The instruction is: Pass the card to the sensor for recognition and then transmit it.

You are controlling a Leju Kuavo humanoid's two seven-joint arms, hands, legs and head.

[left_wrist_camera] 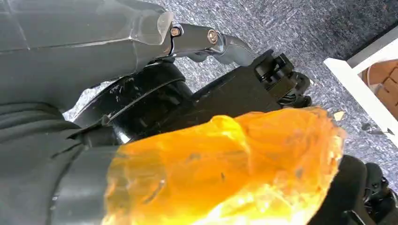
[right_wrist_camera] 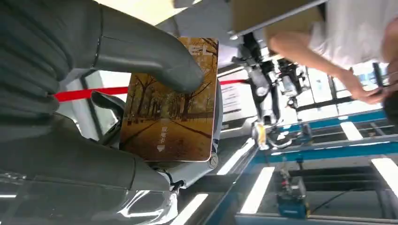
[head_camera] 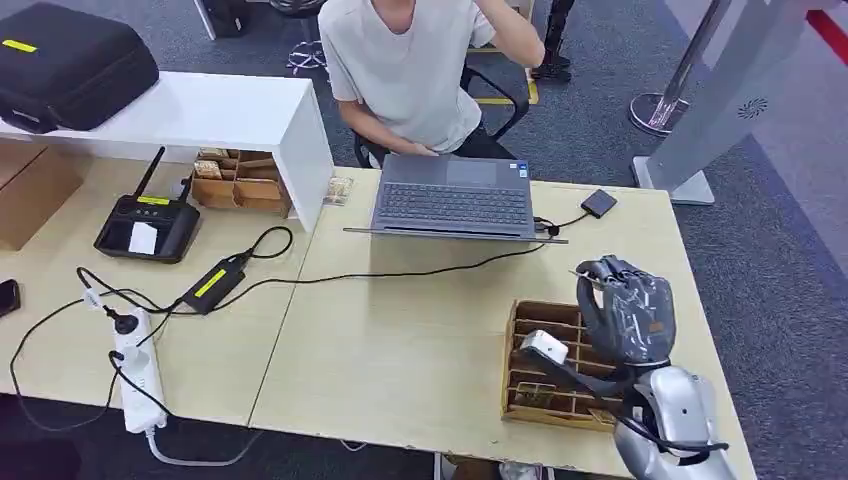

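Right hand (head_camera: pixel 628 312) has card (right_wrist_camera: pixel 171 101) pinched, thumb pressed on printed face, fingers behind; hovering over wooden slot tray (head_camera: pixel 530 395) at table's right end. Left hand hangs by floor, open or closed no clue tbh. Risk imo: thumb-only pinch, card could slip or twist en route to small black sensor (head_camera: pixel 599 203). Card's long axis runs along fingers.

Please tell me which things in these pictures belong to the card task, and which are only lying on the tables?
For the job:
- card, held by the right hand
- small black sensor on its cable, probably the reader
- wooden card rack

Just lying about:
- laptop
- power strip
- black charger brick
- black terminal
- black case
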